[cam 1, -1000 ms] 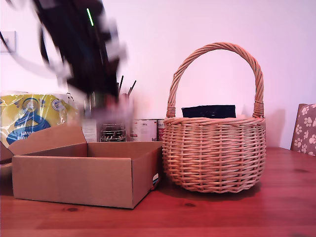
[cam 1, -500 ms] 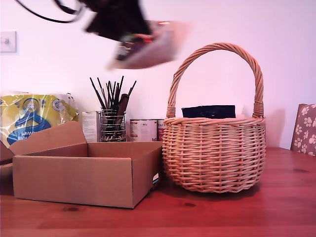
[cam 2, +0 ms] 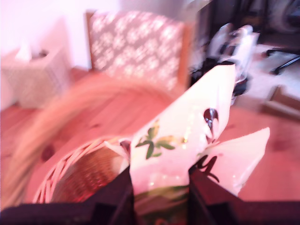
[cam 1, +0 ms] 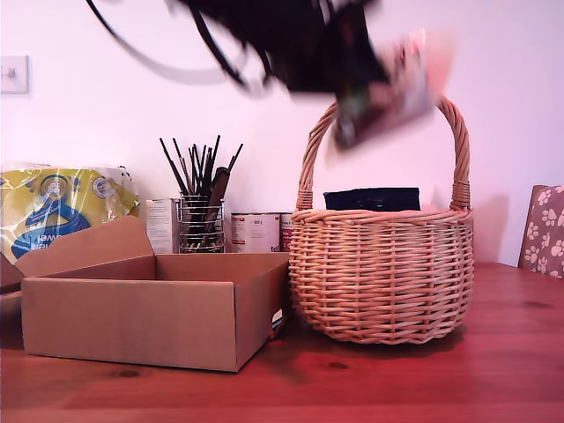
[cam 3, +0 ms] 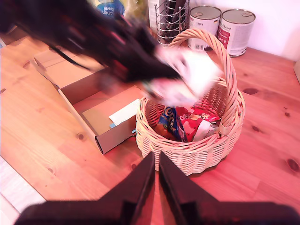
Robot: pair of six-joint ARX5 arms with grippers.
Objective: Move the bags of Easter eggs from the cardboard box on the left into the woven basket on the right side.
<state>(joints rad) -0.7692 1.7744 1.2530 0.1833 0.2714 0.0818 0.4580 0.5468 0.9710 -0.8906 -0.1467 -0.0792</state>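
my first hand is clamped on the white-cream bag with green patches and black script, its two dark fingers pressed to either side of the bag's lower part while the crinkled top fans out beyond them. in the exterior view that arm reaches in from the upper left of the exterior view, blurred, and carries the bag high, level with the top of the arched handle of the woven basket and just in front of it. the second wrist view shows the same bag hanging over the basket's open mouth, between the handle and the near rim. my second hand sits high above the worktop, looking down on the basket, its two fingers drawn almost together with a thin slit between them and nothing in it. inside the basket lie a dark navy bag, poking above the rim in the exterior view, and some red and blue wrappers. the cardboard box stands touching the basket on the exterior view's left, flap raised. behind the box are a yellow-and-blue pack, a wire holder of brushes and two tins. a patterned chair stands at the exterior view's right edge; the worktop in front of the basket is bare.
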